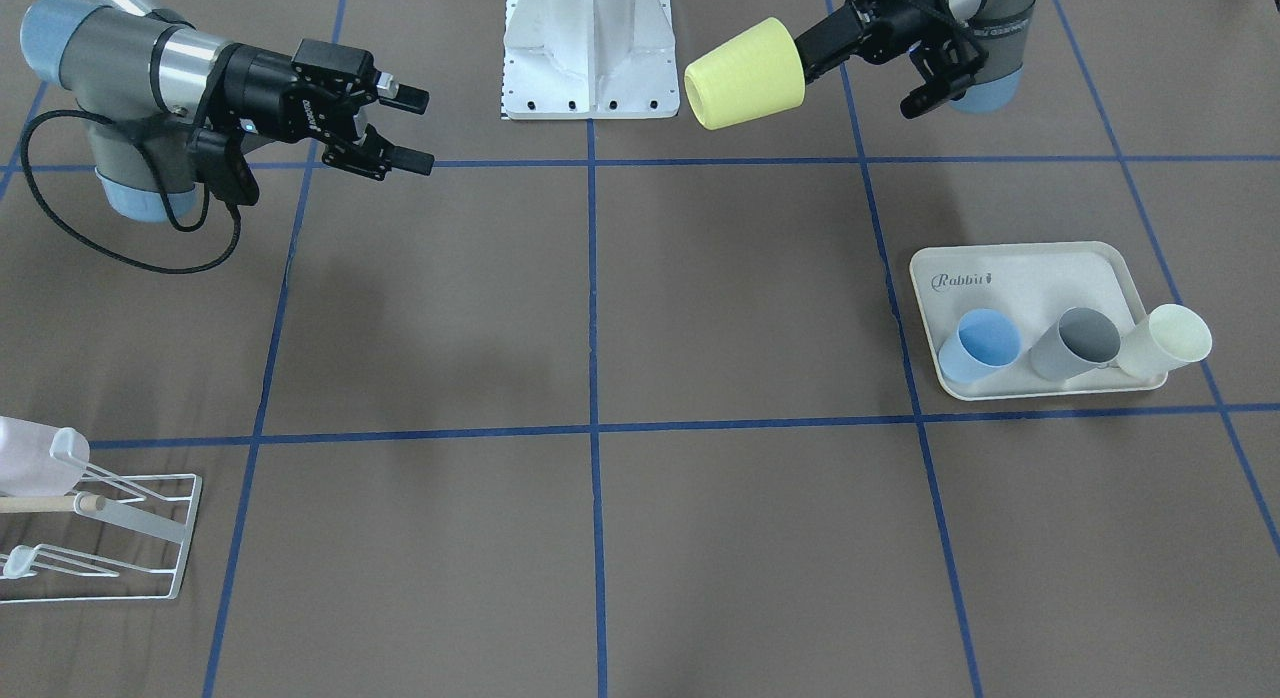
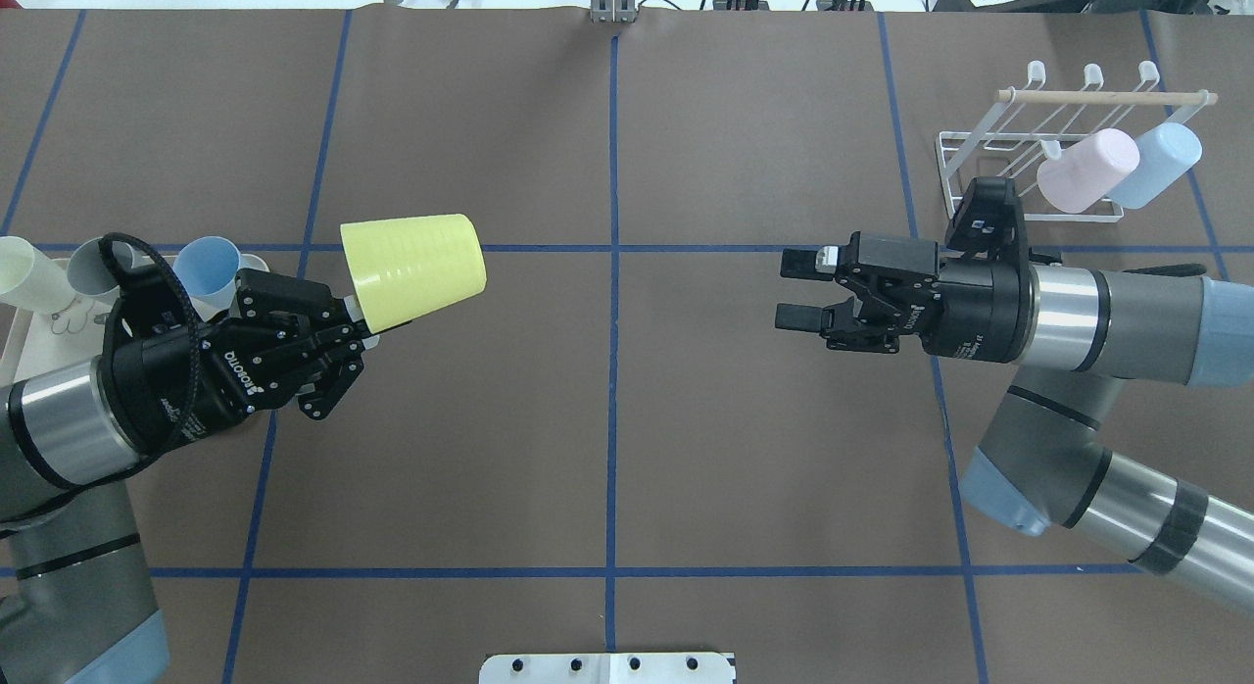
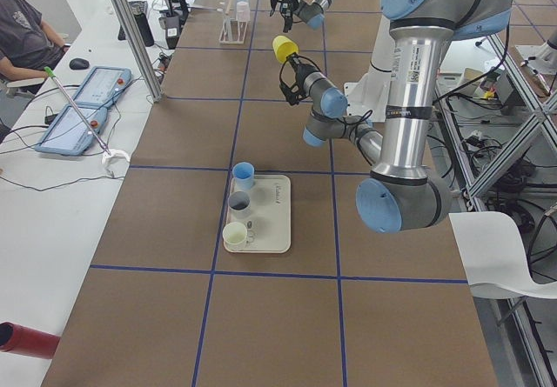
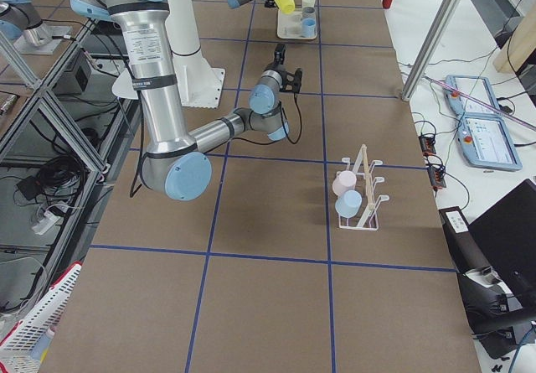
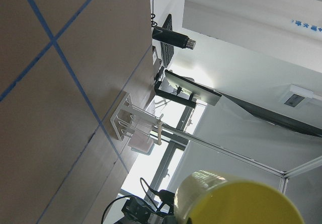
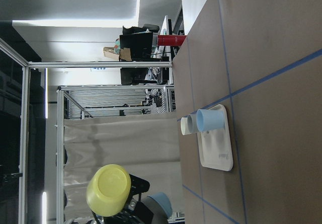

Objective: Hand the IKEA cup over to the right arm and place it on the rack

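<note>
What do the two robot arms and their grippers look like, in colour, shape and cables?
The left arm and the right arm are round tubes of silver and grey with pale blue joint caps. The left gripper and the right gripper are black, two-fingered, with white lettering on the body. A black cable loops at the left wrist.

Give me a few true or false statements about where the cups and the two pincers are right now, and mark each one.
1. The left pincer holds the yellow cup above the table. True.
2. The right pincer is shut on a cup. False: it is open and empty.
3. The rack has nothing on it. False: a pink cup and a blue cup hang on it.
4. A grey cup sits on the tray. True.
</note>
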You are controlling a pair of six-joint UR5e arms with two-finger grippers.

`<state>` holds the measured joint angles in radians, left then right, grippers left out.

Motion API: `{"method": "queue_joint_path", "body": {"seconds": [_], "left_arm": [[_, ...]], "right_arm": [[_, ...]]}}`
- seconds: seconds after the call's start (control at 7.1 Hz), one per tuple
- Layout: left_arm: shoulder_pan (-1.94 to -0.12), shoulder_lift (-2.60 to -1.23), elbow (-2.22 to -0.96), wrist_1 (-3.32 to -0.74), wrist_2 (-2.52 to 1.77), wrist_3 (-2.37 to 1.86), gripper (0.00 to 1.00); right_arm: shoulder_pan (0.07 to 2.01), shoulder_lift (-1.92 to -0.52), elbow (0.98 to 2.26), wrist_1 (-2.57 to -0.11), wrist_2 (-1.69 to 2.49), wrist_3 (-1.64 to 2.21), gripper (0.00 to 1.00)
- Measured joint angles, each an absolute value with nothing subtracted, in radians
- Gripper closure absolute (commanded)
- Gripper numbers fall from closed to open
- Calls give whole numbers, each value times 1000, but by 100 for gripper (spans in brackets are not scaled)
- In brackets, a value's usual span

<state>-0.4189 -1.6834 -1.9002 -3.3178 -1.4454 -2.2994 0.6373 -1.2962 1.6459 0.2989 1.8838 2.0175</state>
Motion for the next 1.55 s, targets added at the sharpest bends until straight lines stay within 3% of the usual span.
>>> {"method": "queue_joint_path", "body": {"seconds": [0.7,1.55], "left_arm": [[-329,-1803,-1846,-3408,-1474,-2300,100],[-322,-1834,-1809,-3404,-1610,-2284,100]], "right_arm": [[627,-1177,1648,292,1901,2078,1],[607,-1124,1646,288,2017,2016,1]]}}
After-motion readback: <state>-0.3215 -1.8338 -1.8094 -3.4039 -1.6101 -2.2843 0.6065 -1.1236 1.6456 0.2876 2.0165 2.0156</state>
